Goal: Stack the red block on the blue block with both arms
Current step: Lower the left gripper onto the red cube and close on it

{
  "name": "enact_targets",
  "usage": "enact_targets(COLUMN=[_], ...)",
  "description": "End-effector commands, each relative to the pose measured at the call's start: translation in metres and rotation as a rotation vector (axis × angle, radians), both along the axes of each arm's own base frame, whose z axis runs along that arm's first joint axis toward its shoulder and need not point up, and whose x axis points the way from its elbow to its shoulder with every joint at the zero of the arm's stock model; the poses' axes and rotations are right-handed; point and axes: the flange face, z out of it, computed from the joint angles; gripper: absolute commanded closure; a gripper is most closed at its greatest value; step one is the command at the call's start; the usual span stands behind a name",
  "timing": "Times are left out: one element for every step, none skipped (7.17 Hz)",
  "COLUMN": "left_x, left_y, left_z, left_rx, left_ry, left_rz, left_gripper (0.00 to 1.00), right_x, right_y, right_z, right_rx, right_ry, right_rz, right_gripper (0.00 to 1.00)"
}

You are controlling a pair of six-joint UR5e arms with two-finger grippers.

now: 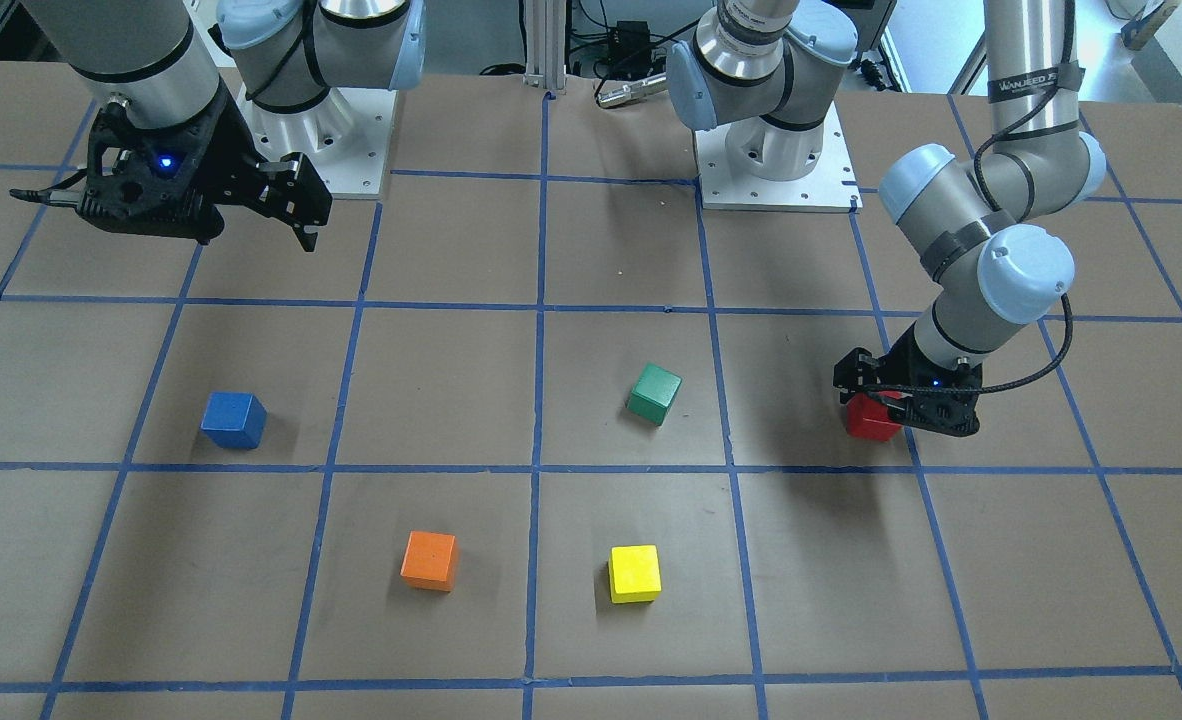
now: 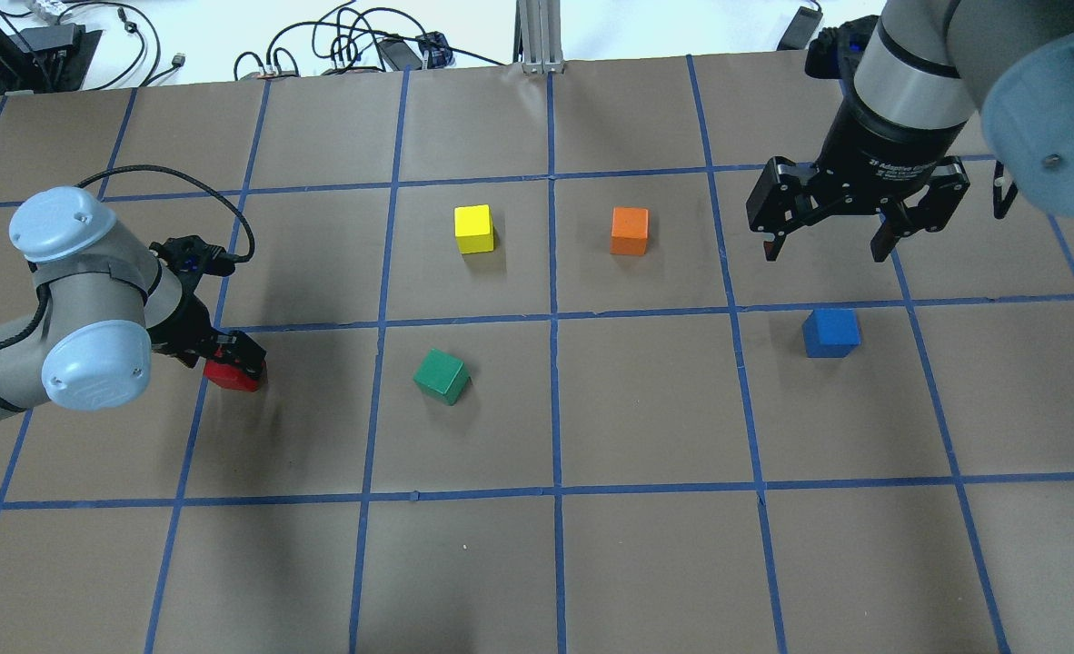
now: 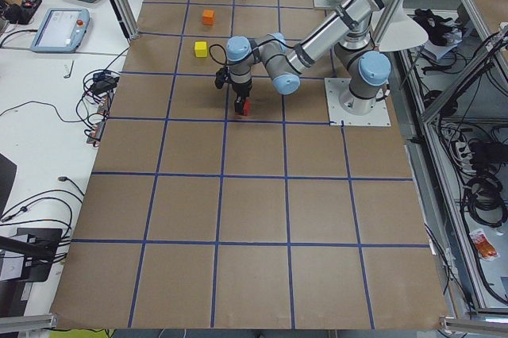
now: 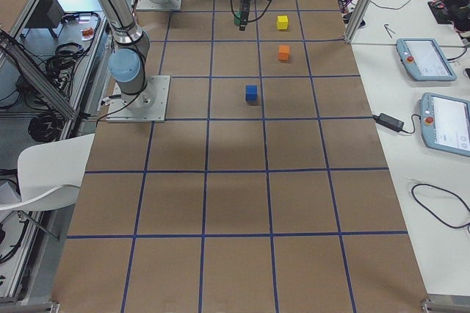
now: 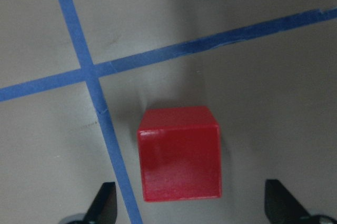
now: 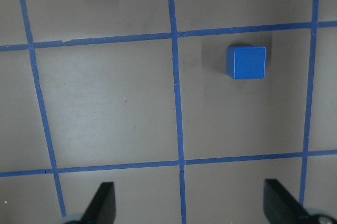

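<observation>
A: Where do we stand?

B: At the grasp, we judge. Our left hand [image 5: 190,204] straddles the red block [image 5: 179,153] with its fingers [image 5: 105,203] spread. There's a gap on each side and nothing is pinched. The block sits flat on the worktop [image 5: 263,103], with a tape crossing [image 5: 89,70] at its eleven o'clock.

A: Which way does it point?

B: It's a cube, so we see no long axis. Its side faces lie nearly square to the fingers, so we think no twist is needed. We should press together, then lift.

A: And farther off?

B: In the overhead view the green block [image 2: 442,377] lies at three o'clock from the red. The blue block [image 2: 831,332] is beyond it, also about three o'clock and well apart. Our right hand [image 2: 826,250] hangs high, spread and empty. Its own camera shows the blue block at one o'clock, not underneath. We'd reckon a hand-over midway comes after the lift.
</observation>
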Motion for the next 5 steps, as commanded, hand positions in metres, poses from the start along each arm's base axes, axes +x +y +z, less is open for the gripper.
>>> enact_targets(left_x=[-0.001, -0.002, -0.003, -0.009, -0.025], left_y=[-0.006, -0.009, -0.01, -0.017, -0.028], left_z=[-0.008, -0.006, -0.003, 0.018, 0.046], left_rx=[0.003, -0.02, -0.029, -0.065, -0.059], left_ry=[-0.005, -0.011, -0.013, -0.03, -0.027], left_rz=[0.04, 0.069, 0.112, 0.1, 0.077], left_gripper=[0.53, 0.91, 1.0, 1.0, 1.0], right_x=[0.0, 0.0, -0.001, -0.003, -0.002], right_y=[0.0, 0.0, 0.0, -0.001, -0.001], right_z=[-0.002, -0.003, -0.004, -0.001, -0.001], right_rx=[0.004, 0.002, 0.007, -0.005, -0.01], right_ry=[0.001, 0.001, 0.002, 0.027, 0.027], right_rz=[-0.002, -0.001, 0.0, 0.001, 0.004], right_gripper=[0.0, 0.0, 0.0, 0.0, 0.0])
